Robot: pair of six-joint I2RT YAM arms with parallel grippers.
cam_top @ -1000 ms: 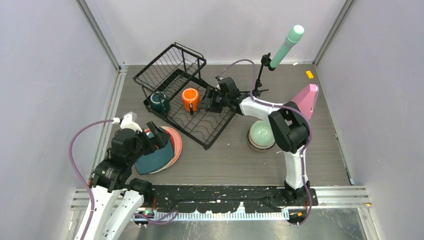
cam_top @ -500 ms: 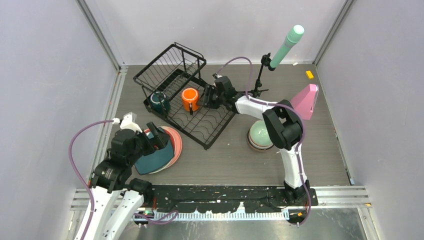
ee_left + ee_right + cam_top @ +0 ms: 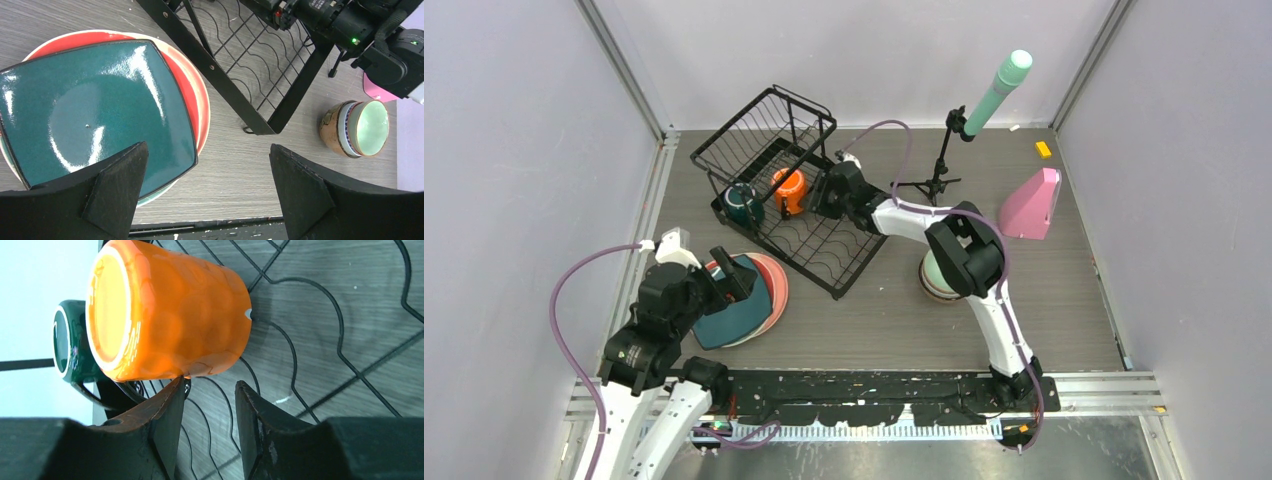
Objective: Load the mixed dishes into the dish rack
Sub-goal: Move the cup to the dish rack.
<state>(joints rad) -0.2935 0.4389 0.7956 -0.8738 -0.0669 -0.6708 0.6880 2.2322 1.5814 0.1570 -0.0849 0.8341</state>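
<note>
The large black wire dish rack (image 3: 774,250) lies at an angle on the grey wood-grain table (image 3: 874,320), its raised basket at the far end and its wavy-slotted tray towards the arms. Just off the rack's near left edge lies a stack of plates: a glossy dark teal square plate (image 3: 95,110) on top, then a reddish round plate (image 3: 186,82) and a pink round plate (image 3: 776,290) whose rims show. The left gripper (image 3: 207,165) hovers over this stack's rack-side rim, jaws spread wide with nothing between them. A strip of bare table separates the plates from the rack's edge.

Right of the rack's near corner, well apart from it, stand the nested bowls (image 3: 357,129), mint inside a tan shell.

Inside the rack, near the basket, the orange mug (image 3: 170,310) is tipped over beside the dark green mug (image 3: 70,342). The right gripper (image 3: 207,405) reaches over the tray, jaws narrow with only wire showing between them, one fingertip against the orange mug.
</note>
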